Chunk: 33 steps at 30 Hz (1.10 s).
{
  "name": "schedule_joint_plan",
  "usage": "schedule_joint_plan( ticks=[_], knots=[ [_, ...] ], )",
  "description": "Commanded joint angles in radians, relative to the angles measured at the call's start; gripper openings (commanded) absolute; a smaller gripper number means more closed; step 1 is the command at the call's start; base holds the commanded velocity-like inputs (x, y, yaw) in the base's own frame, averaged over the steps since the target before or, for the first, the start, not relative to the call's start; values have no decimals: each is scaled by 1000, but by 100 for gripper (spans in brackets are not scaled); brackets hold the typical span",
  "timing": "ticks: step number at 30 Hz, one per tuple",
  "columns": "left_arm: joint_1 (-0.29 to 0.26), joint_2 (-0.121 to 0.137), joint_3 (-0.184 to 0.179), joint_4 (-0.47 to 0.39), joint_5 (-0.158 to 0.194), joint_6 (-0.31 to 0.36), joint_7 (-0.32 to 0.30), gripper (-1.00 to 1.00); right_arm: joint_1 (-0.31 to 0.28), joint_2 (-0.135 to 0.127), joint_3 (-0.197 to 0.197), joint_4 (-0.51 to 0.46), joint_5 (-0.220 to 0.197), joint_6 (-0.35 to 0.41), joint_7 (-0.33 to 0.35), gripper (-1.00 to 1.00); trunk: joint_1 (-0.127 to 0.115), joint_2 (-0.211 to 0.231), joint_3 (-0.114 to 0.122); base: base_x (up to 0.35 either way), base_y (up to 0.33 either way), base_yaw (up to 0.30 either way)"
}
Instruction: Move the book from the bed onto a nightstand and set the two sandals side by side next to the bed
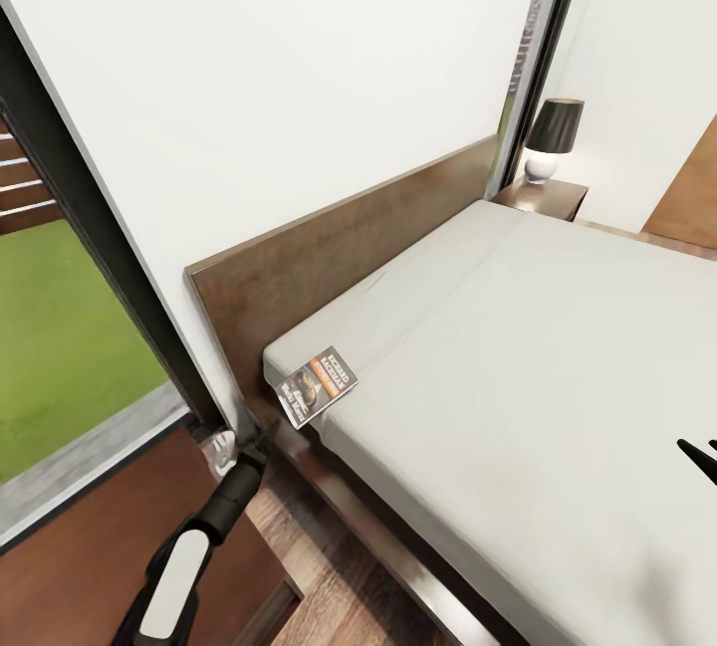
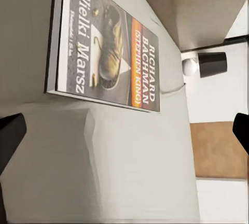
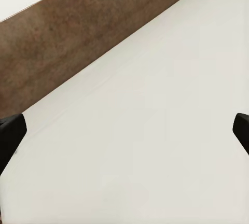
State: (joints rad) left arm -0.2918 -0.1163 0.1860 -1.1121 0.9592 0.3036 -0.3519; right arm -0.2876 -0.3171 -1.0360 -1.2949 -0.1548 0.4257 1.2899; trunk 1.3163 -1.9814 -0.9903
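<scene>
Pale-grey bed (image 1: 558,347) bears the book (image 1: 317,385) beside white walls (image 1: 249,79).

The head view looks down from above across the bed (image 1: 558,357) toward its headboard (image 1: 339,248). The left wrist view sits close, facing the book (image 2: 104,47) ahead of the left gripper (image 2: 124,125). The right wrist view looks closely over the mattress toward the headboard (image 3: 67,42) ahead.

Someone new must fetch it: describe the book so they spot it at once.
Start at the bed with its pale-grey mattress and dark wood headboard. The book lies flat on the mattress corner nearest the window: a thin dark paperback with an orange band reading RICHARD BACHMAN.
</scene>
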Motion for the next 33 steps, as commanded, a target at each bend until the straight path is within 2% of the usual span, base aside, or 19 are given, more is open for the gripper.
schedule_joint_plan(
  ticks=[1, 5, 20, 25, 29, 33],
  knots=[
    [-1, -2, -3, 0, 9, 9, -3, 100, -1, 0, -1, 0, -3, 10, 3, 100, 0, 0, -1, 0, 0, 0],
    [-1, -2, -24, 0, 9, 7, -2, 100, -1, 0, -1, 0, -3, 10, 3, 100, 0, 0, -1, 0, 0, 0],
    [-1, 5, -24, -2, 7, 5, -3, 100, -1, 1, -1, 0, -3, 10, 3, 100, 0, 0, -1, 0, 0, 0],
    [-6, 4, -23, 0, 8, -66, 0, 100, -1, 1, -1, -1, -5, 10, 3, 100, 0, 0, -1, 0, 0, 0],
    [-28, 2, -24, 2, 10, -82, 64, 100, -1, 1, -1, -1, -5, 10, 3, 100, 0, 0, -1, 0, 0, 0],
    [-34, 2, -25, 3, 10, -87, 97, 100, -1, 1, -1, -1, -4, 10, 3, 100, 0, 0, -1, 0, 0, 0]
  ],
)
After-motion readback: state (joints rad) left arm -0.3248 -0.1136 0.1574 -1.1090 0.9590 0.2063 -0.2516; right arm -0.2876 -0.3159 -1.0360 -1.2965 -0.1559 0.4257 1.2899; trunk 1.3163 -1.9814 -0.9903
